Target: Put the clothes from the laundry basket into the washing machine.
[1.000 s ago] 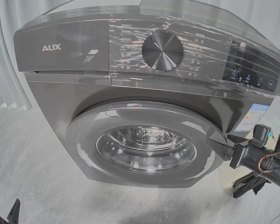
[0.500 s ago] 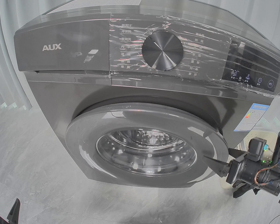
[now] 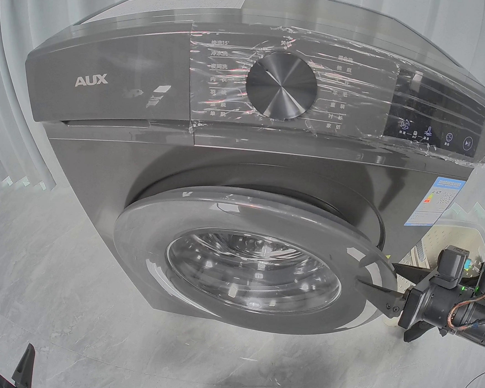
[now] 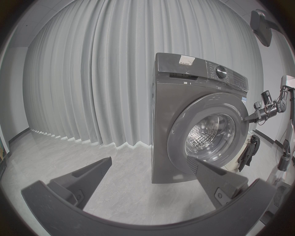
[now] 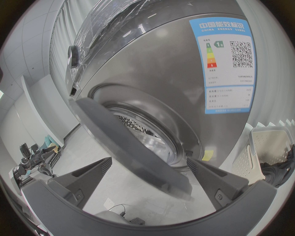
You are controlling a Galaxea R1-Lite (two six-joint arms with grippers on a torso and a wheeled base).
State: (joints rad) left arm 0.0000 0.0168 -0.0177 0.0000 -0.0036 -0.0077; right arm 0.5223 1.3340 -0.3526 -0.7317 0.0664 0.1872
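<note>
The grey washing machine point(image 3: 112, 154) fills the head view, its round door point(image 3: 156, 235) hinged on the left and swung partly out. My right gripper point(image 3: 378, 273) is open at the door's right edge, one finger on each side of the rim; the right wrist view has that door edge point(image 5: 123, 141) between the right gripper's point(image 5: 148, 159) fingers. Beside the machine's right side stands the white laundry basket point(image 5: 270, 144) with dark clothes point(image 5: 279, 172) hanging over its rim. My left gripper point(image 3: 9, 334) is open and empty, low at the left, far from the machine point(image 4: 172, 123).
Grey tiled floor point(image 3: 52, 277) spreads wide in front of and left of the machine. Pale curtains point(image 4: 92, 92) hang behind it. The drum point(image 3: 253, 270) behind the door glass looks bare metal. The dark clothes point(image 3: 426, 331) dangle just below my right arm.
The door has swung further out from the machine, its right edge dropping lower in the head view. My right gripper moved with that edge. The left gripper stayed put.
</note>
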